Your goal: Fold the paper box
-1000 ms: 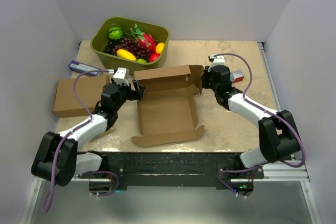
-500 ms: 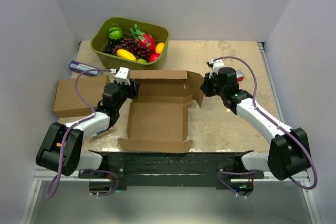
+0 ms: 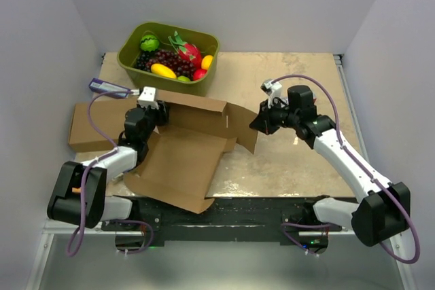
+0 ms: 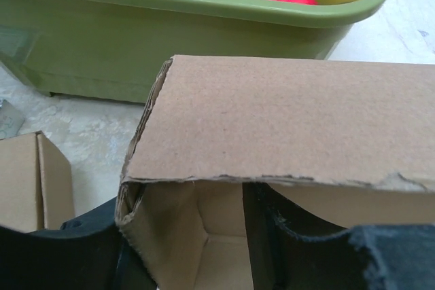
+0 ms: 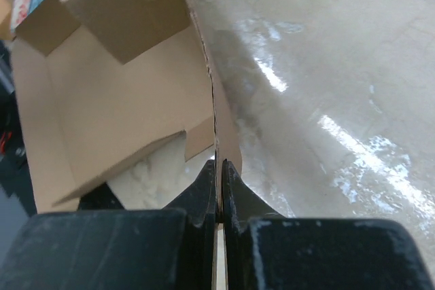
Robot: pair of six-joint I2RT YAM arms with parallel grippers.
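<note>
The paper box (image 3: 182, 161) is an open brown die-cut mailer. It lies tilted, its near corner over the table's front edge. My left gripper (image 3: 151, 109) is partly open around its far left corner. In the left wrist view the back panel (image 4: 285, 117) fills the middle, with my black fingers (image 4: 309, 252) either side of the folded corner wall. My right gripper (image 3: 259, 123) is shut on the right side flap (image 3: 242, 125). In the right wrist view that gripper (image 5: 219, 168) pinches the thin flap edge (image 5: 212, 100), and the box's inside (image 5: 102, 100) lies to the left.
A green tub of fruit (image 3: 129, 56) stands at the back left, just beyond the box, and shows in the left wrist view (image 4: 170, 39). Another closed brown cardboard box (image 3: 92, 123) lies left of my left arm. A small purple packet (image 3: 102, 86) lies behind it.
The paper box has swung and slid toward the front left and now tilts over the table edge. Both grippers moved with it, the right one toward the front with the flap.
</note>
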